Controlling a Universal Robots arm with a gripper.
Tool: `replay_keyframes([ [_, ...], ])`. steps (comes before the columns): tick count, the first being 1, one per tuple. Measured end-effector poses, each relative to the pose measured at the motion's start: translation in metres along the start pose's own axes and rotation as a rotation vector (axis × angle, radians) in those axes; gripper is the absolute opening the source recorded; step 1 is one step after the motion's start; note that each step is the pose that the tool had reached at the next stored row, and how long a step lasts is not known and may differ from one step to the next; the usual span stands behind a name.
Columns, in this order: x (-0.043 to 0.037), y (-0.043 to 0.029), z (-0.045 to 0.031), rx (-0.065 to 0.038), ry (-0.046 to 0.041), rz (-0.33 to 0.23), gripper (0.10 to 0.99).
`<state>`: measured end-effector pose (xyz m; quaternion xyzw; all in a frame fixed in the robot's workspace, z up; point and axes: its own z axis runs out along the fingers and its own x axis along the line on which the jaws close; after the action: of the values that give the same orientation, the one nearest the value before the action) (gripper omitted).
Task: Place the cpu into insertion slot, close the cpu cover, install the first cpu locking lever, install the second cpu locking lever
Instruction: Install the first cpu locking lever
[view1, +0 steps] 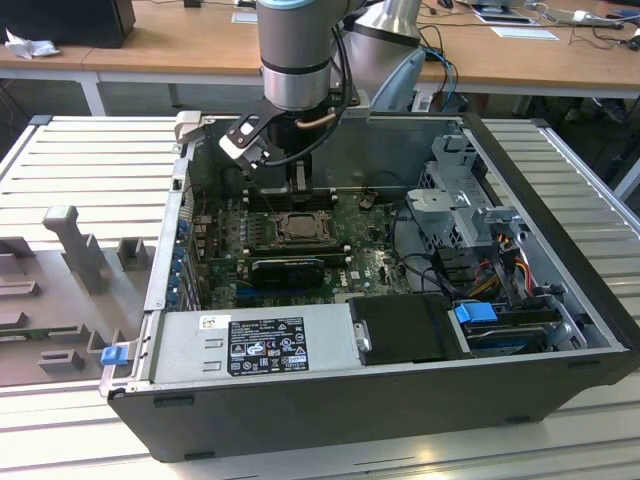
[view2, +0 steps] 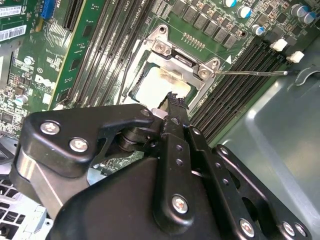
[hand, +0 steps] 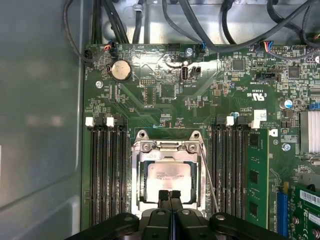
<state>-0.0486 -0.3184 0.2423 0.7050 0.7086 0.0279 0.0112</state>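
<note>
Fingers (hand: 164, 196) pressed together at cpu (hand: 167, 175) edge, cpu cover (hand: 165, 146) down.

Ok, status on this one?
Gripper shut, tips just over the cpu. Cpu seated, cpu cover down around it. Thin lever rod angles off beside it.

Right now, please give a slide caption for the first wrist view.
Shut gripper close to the cpu, which lies framed by the cover.

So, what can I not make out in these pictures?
1. Near edge of the cpu: first wrist view, hidden behind the gripper.
2. Contacts beneath the cpu: both wrist views, covered by it and the cpu cover.
3. One end of the locking lever: first wrist view, runs behind the gripper.
</note>
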Motion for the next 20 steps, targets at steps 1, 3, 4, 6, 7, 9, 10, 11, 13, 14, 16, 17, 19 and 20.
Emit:
replay_keyframes([
  [1,0.0000,0.0000,-0.0002,0.000,-0.0003,0.000,0.106],
  [3,0.0000,0.0000,-0.0004,0.000,-0.0004,0.000,0.106],
  [4,0.0000,0.0000,-0.0011,0.000,-0.0006,0.000,0.106],
  [6,0.0001,0.0002,-0.0046,0.000,-0.0003,0.000,0.106],
  [7,0.0001,0.0003,-0.0062,0.000,-0.0002,0.000,0.106],
  [9,0.0002,0.0005,-0.0084,0.000,-0.0003,0.000,0.106],
  [10,0.0002,0.0006,-0.0108,0.000,-0.0003,0.000,0.106],
  [11,0.0003,0.0007,-0.0134,0.000,-0.0003,0.000,0.106],
  [13,0.0004,0.0009,-0.0169,0.000,-0.0003,0.000,0.106],
  [14,0.0004,0.0010,-0.0185,0.000,-0.0003,0.000,0.106],
  [16,0.0004,0.0011,-0.0192,0.000,0.0003,-0.008,0.106],
  [17,0.0004,0.0010,-0.0193,0.001,0.0007,-0.019,0.106],
  [19,0.0004,0.0011,-0.0193,0.001,0.0014,-0.033,0.106],
  [20,0.0004,0.0011,-0.0193,0.001,0.0021,-0.043,0.106],
])
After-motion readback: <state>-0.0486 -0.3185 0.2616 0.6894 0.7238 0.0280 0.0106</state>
